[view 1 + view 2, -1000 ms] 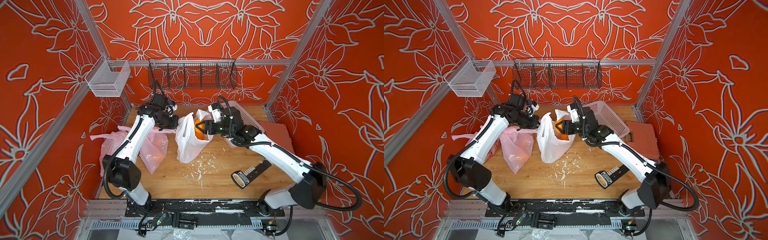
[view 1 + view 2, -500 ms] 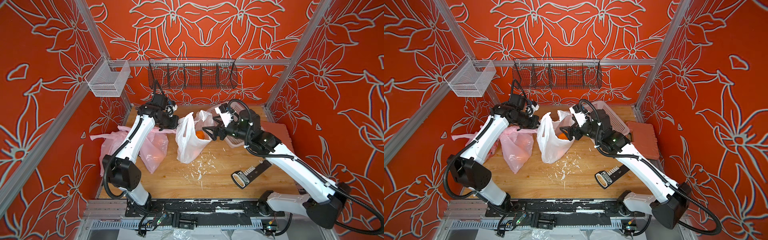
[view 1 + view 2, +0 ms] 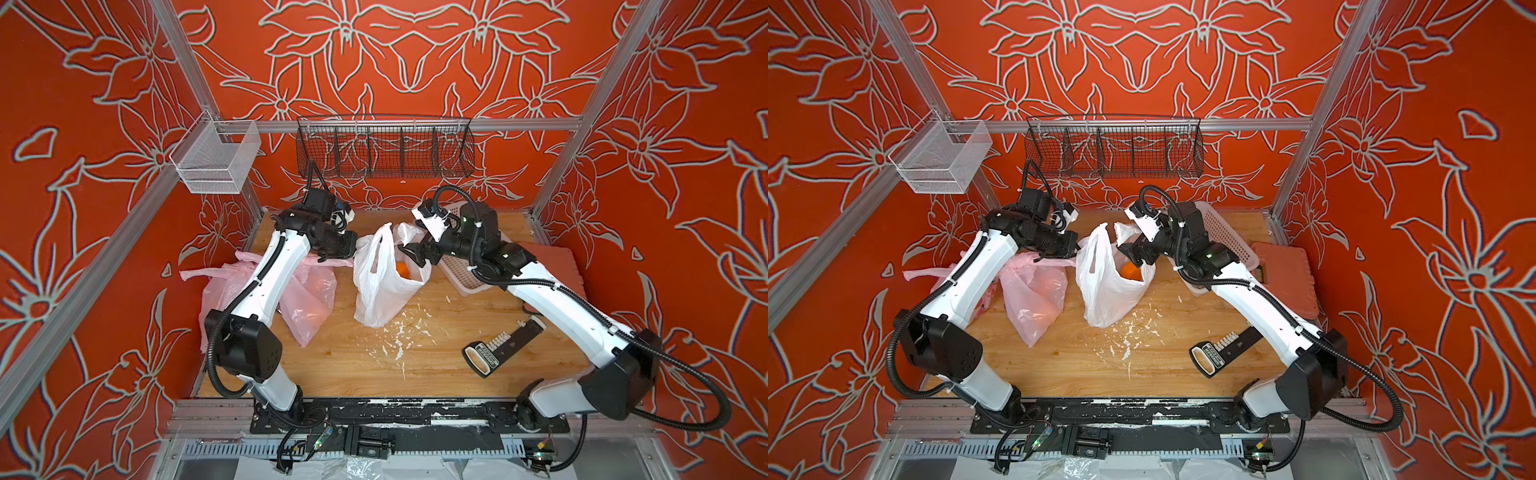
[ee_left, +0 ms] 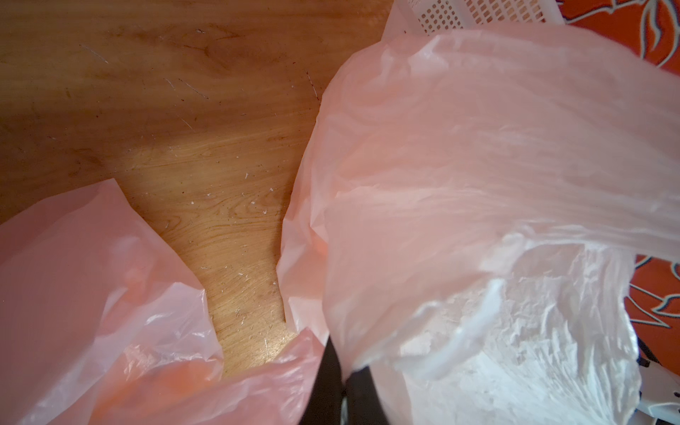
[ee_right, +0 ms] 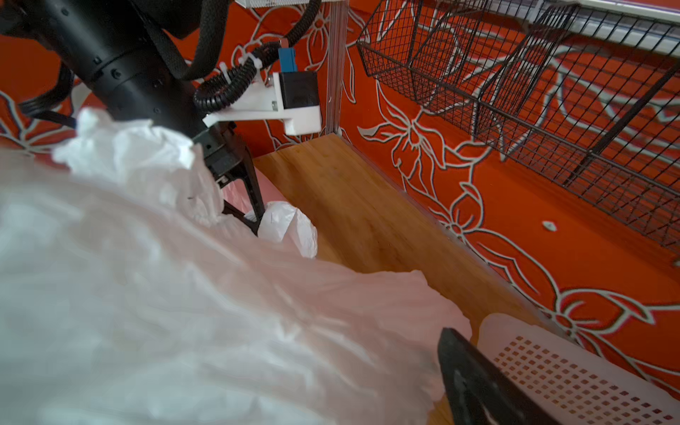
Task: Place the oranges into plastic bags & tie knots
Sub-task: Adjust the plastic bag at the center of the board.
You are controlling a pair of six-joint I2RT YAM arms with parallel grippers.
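Note:
A milky white plastic bag [image 3: 382,286] [image 3: 1106,286] stands open mid-table with one orange [image 3: 402,268] [image 3: 1128,271] showing inside. My left gripper [image 3: 353,249] [image 3: 1077,248] [image 4: 344,368] is shut on the bag's left handle, holding it up. My right gripper [image 3: 412,254] [image 3: 1130,254] is open at the bag's right rim with nothing in it. In the right wrist view one of its fingers [image 5: 474,379] shows; the bag hides the other. Pink plastic bags [image 3: 309,299] [image 3: 1034,295] lie under the left arm. Knotting is visible on the pink bags.
A pale pink perforated basket [image 3: 467,276] [image 3: 1225,232] lies under the right arm, beside an orange-red mat [image 3: 1283,274]. A black tool with white keys [image 3: 500,347] lies front right. White flecks [image 3: 395,336] litter the wood. A wire basket [image 3: 384,149] hangs on the back wall.
My right gripper held an orange at the bag's mouth, opened, and drew back slightly to the right. The orange now sits lower inside the white bag. The left arm has not moved.

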